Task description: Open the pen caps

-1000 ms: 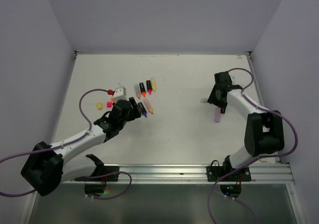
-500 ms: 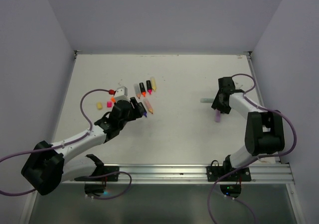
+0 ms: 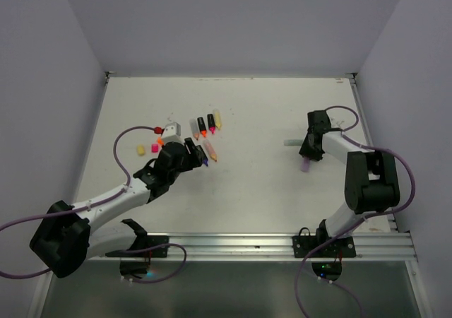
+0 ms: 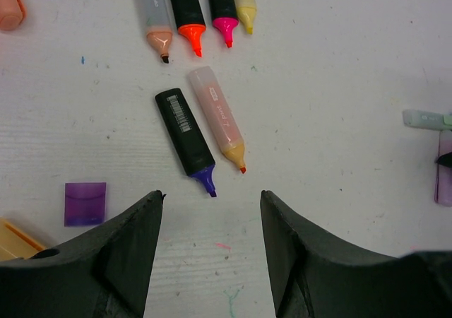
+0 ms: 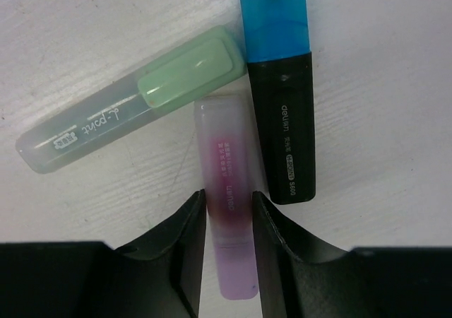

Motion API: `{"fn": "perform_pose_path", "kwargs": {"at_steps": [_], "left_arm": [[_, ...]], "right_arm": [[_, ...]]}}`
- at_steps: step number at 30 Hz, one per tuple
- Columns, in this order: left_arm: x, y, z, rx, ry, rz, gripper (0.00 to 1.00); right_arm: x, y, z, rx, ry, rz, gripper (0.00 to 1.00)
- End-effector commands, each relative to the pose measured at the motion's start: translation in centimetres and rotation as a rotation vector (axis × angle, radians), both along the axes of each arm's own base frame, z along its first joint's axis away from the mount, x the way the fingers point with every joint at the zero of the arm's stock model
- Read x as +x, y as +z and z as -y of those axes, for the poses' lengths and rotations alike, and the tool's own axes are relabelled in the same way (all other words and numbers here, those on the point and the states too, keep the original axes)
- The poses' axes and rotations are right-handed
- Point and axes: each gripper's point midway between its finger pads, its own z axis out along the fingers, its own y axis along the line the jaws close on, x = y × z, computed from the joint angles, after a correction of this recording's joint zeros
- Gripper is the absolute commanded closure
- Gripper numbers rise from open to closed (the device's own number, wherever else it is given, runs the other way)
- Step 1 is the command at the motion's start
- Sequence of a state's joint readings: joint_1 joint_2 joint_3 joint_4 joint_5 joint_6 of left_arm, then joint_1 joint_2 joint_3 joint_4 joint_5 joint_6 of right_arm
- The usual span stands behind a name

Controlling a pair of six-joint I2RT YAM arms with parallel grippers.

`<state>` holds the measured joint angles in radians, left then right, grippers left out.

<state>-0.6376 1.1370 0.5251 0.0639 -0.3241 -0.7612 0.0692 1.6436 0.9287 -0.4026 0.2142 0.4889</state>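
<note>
White links and bulky black joints make up the left arm [image 3: 106,199] and right arm [image 3: 367,184], with black bases on the silver rail [image 3: 233,244]. Purple cables [image 3: 116,152] loop from the rail along each. The left hand [image 4: 212,194] and right hand [image 5: 229,199] have matte-black fingers [image 4: 134,247].

The left gripper [image 4: 212,194] is seen with its jaws apart and nothing held between them. Just beyond the fingertips, a black purple-tipped highlighter [image 4: 182,136] and a pale orange-tipped highlighter [image 4: 217,116] are laid side by side, uncapped. Farther off, a row of four uncapped highlighters [image 4: 185,7] is lined up, tips nearward. A purple cap [image 4: 85,203] is set at the left
</note>
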Motion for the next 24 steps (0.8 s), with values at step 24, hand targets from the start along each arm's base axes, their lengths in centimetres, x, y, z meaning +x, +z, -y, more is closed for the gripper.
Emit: {"fn": "perform_pose_path", "kwargs": {"at_steps": [24], "left_arm": [[-2.0,4.0,13.4,-0.249,-0.603,0.138,0.39]], "right_arm": [[-0.7,10.3,-10.9,0.107,0.179,0.294,1.00]]}}
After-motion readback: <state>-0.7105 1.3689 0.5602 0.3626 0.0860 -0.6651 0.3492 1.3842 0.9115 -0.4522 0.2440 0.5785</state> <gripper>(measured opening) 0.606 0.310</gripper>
